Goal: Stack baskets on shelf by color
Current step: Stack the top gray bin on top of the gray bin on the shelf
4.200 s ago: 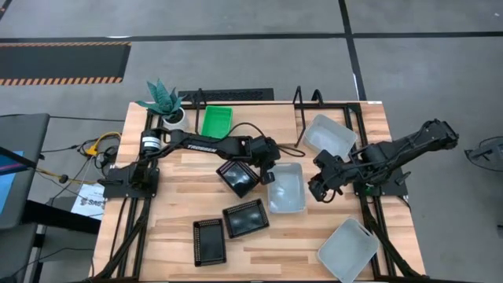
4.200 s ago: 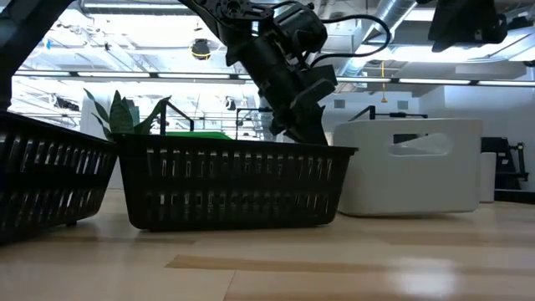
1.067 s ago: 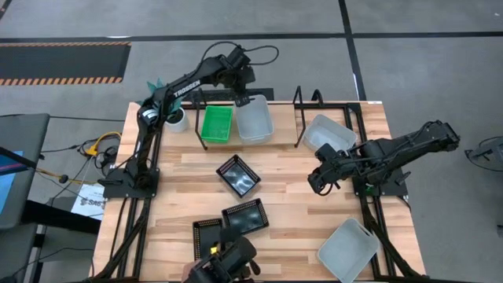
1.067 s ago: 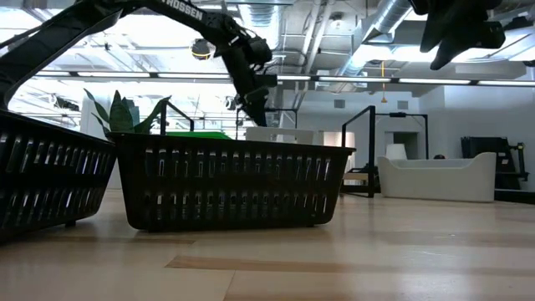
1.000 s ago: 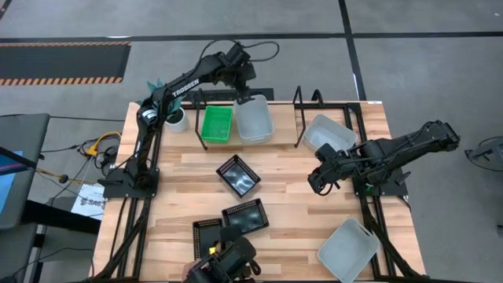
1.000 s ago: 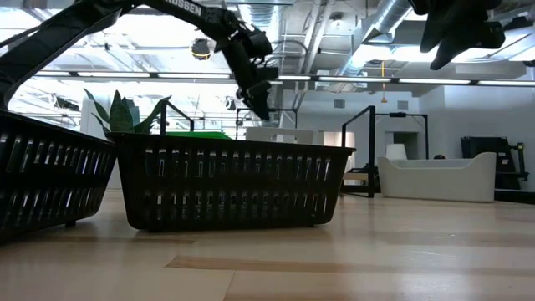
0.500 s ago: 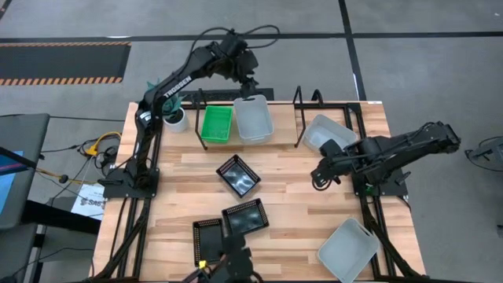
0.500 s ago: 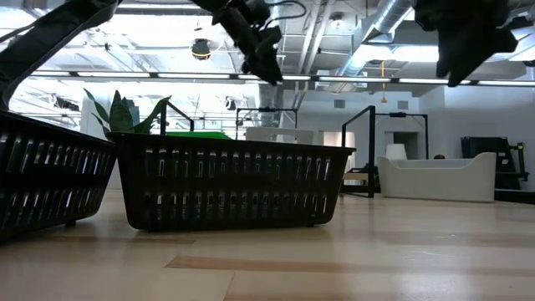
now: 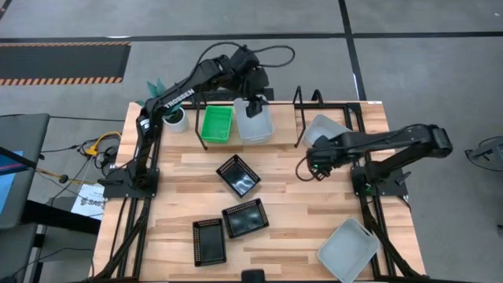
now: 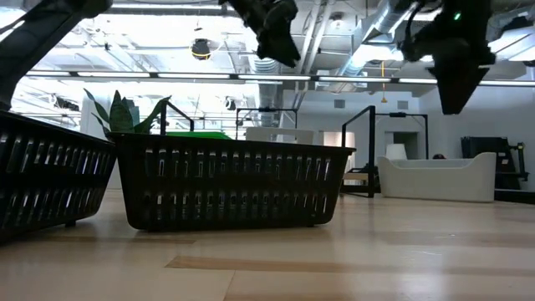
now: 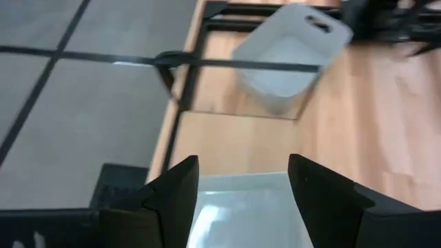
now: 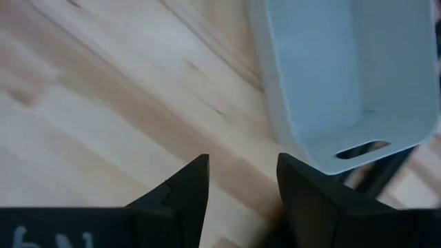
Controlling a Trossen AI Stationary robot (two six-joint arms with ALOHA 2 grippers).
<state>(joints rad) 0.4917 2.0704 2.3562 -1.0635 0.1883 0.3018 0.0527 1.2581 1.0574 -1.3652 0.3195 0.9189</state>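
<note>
— Where were the baskets?
— A green basket (image 9: pixel 216 123) and a white basket (image 9: pixel 253 122) sat side by side on the shelf (image 9: pixel 236 140) at twelve o'clock; the left pincer (image 9: pixel 254 106) hung open and empty over the white one, hiding part of it.
— And the right pincer (image 9: pixel 313 167)?
— Open, holding nothing, beside another white basket (image 9: pixel 325 130) at two o'clock on the desk (image 9: pixel 181 189); its arm covered part of that basket.

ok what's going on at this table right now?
Two arms are sorting baskets onto the shelf. The left gripper hangs open over a white basket sitting on the shelf beside the green basket. The right gripper, open and empty, is near another white basket at the shelf's right end. Three black baskets and a third white one lie on the table.
</note>
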